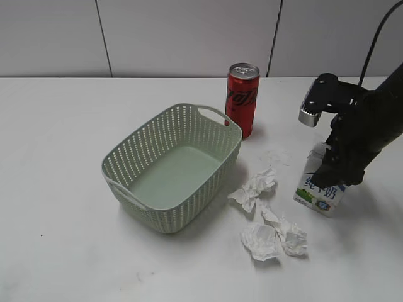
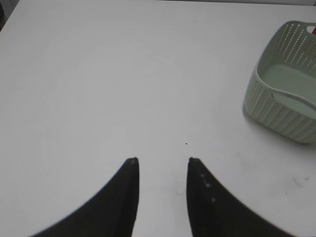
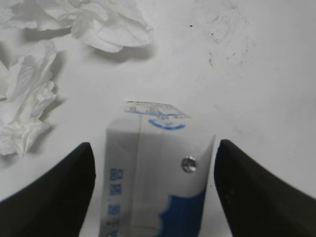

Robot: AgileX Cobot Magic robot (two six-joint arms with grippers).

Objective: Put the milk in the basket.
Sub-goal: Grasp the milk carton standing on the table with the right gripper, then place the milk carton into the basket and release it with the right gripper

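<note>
The milk [image 1: 317,190] is a small white carton with blue characters, standing on the table right of the basket. My right gripper [image 1: 335,168] is down over its top. In the right wrist view the carton [image 3: 148,173] sits between the two open fingers [image 3: 154,146], with a small gap on each side. The pale green basket [image 1: 165,216] stands empty at the table's middle; its corner also shows in the left wrist view [image 2: 279,111]. My left gripper [image 2: 163,160] is open and empty over bare table, left of the basket.
A red soda can [image 1: 242,97] stands behind the basket's right end. Crumpled white tissues [image 1: 254,189] [image 1: 274,239] lie between basket and carton; they also show in the right wrist view [image 3: 111,24] beyond the carton.
</note>
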